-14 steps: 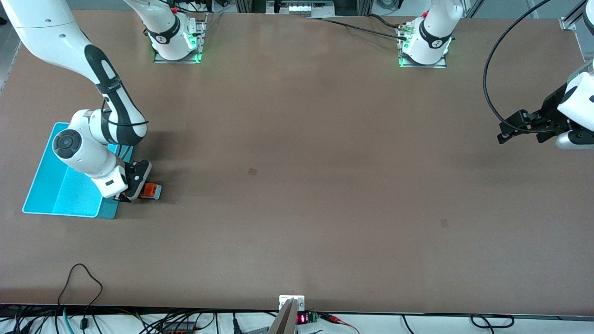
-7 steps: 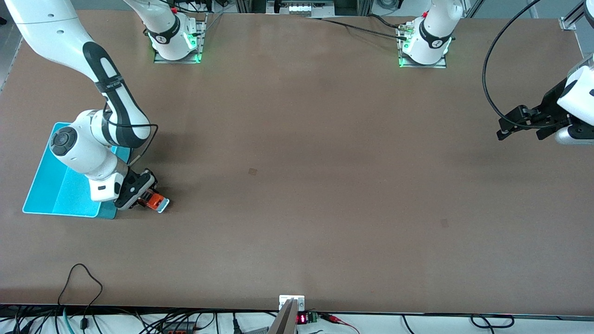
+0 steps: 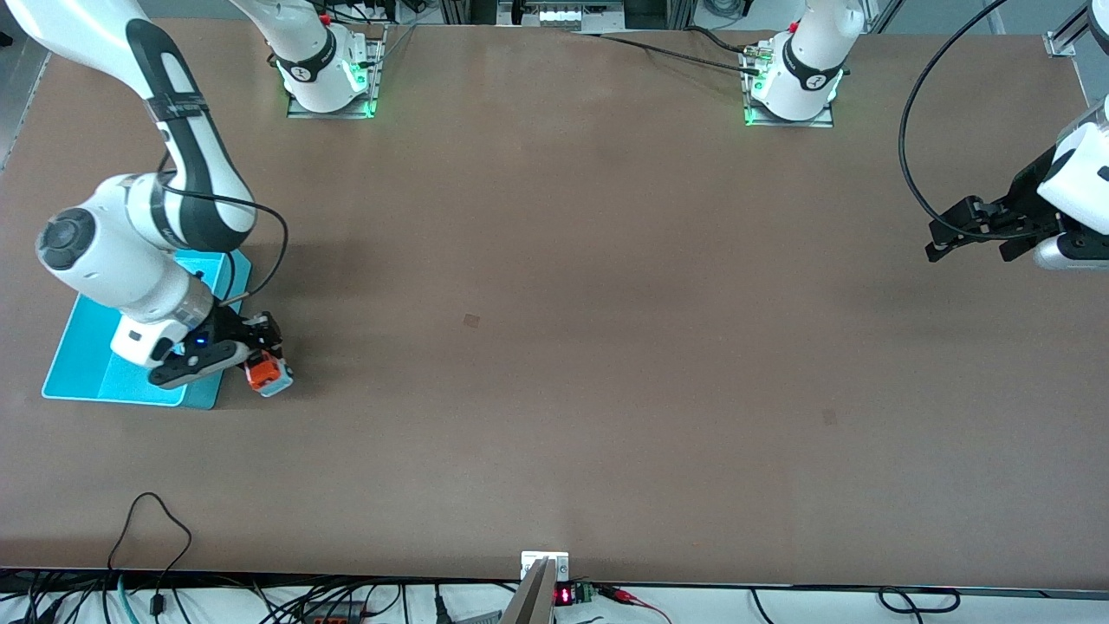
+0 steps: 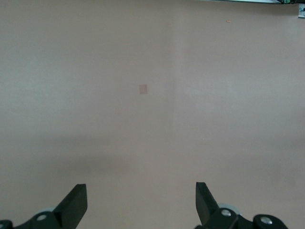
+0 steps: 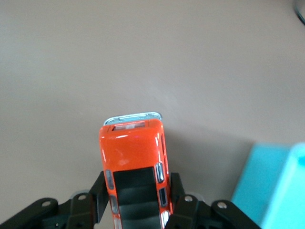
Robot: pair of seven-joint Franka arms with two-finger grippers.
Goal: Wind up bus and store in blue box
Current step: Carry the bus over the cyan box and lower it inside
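Observation:
My right gripper (image 3: 260,362) is shut on the orange toy bus (image 3: 264,374) and holds it just beside the blue box (image 3: 87,374), at the corner nearest the front camera. In the right wrist view the bus (image 5: 136,167) shows its orange body, dark roof and white-grey front, with a black finger (image 5: 99,195) pressed on each side. A corner of the blue box (image 5: 276,191) shows beside it. My left gripper (image 3: 949,236) is open and empty, waiting above the left arm's end of the table. Its fingers (image 4: 76,205) stand wide apart over bare table.
The right arm's forearm and wrist (image 3: 130,260) hang over the blue box and hide much of it. A small square mark (image 3: 471,320) lies mid-table. Cables (image 3: 147,537) trail at the table's front edge.
The right arm swung toward the box's end of the table. It lifted and turned the bus, which now points down toward the front camera. The left gripper barely moved.

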